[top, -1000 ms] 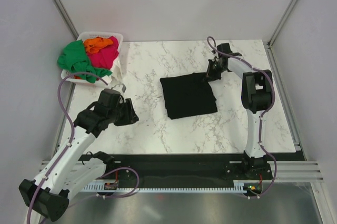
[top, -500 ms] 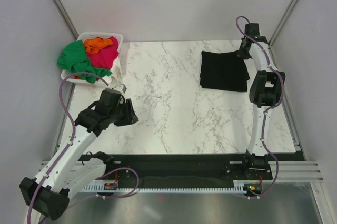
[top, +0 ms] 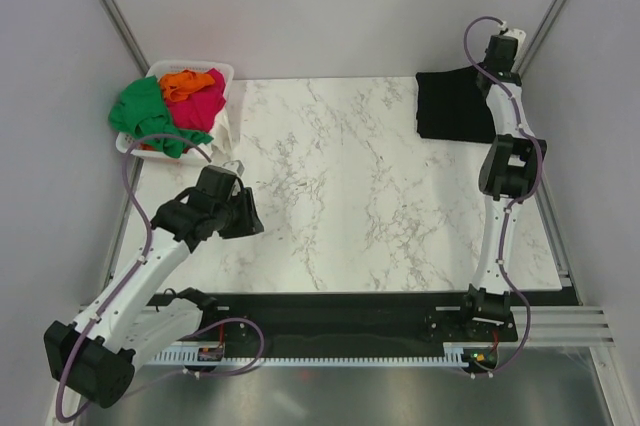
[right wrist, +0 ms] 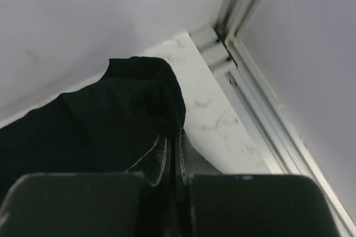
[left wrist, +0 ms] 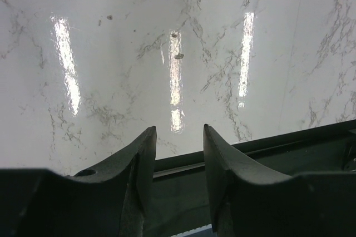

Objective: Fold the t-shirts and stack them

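Note:
The folded black t-shirt lies at the table's far right corner. My right gripper is shut on its far right edge. In the right wrist view the cloth bunches up just ahead of the pinched fingertips of the right gripper. The green, orange and pink-red t-shirts are heaped in the white basket at the far left. My left gripper hangs over bare marble near the left front. Its jaws stand open with nothing between them, as the left wrist view of this gripper shows.
The cell's corner post and metal frame rail run close beside the right gripper. A black strip borders the table's near edge. White walls close in the back and both sides.
The right gripper has dragged the black t-shirt from the table's middle to the far right corner. The left arm has shifted only slightly, its jaws a little narrower.

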`<state>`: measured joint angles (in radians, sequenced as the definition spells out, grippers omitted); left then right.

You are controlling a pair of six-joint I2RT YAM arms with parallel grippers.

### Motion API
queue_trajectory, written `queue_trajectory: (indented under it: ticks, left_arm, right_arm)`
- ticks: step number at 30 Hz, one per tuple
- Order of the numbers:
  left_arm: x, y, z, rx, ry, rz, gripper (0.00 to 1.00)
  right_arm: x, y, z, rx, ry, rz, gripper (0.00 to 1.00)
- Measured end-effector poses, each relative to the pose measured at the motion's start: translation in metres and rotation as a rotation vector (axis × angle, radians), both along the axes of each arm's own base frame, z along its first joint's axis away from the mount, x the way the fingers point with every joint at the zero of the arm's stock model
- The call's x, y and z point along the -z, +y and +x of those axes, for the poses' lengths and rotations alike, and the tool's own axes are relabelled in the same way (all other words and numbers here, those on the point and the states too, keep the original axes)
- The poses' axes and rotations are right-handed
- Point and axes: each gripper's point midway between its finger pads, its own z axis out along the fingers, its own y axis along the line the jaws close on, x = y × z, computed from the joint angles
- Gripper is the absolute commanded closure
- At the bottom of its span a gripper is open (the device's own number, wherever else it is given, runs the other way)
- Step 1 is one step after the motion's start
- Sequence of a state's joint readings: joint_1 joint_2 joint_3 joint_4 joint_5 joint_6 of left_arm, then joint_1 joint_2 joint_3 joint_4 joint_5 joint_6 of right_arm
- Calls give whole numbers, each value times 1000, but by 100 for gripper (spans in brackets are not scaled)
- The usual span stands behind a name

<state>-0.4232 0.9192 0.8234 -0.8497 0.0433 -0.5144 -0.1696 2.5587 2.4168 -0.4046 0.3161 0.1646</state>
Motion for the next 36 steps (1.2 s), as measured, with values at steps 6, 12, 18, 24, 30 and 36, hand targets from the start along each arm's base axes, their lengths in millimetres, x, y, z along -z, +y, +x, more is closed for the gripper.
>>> queue_trajectory:
  ticks: [6, 12, 18, 24, 30, 36]
  left_arm:
    - [7, 1, 1, -9, 28, 20, 54]
    - [12, 2, 2, -13, 48, 32, 54]
    - [12, 2, 2, -14, 48, 32, 54]
    - [6, 2, 2, -15, 20, 19, 55]
    - [-4, 3, 1, -16, -25, -2, 55]
    - [-14, 4, -1, -22, -67, -22, 55]
  right_arm:
    - [-36, -7, 33, -43, -156, -159, 83]
    - [-53, -32, 34, 42, -207, -266, 2]
    - [-43, -37, 16, 88, -186, -237, 2]
    - [-76, -7, -27, 98, -196, -116, 2]
    - [-194, 84, -103, -61, -422, 160, 2]
    - [-311, 250, -201, -455, -623, 587, 2]
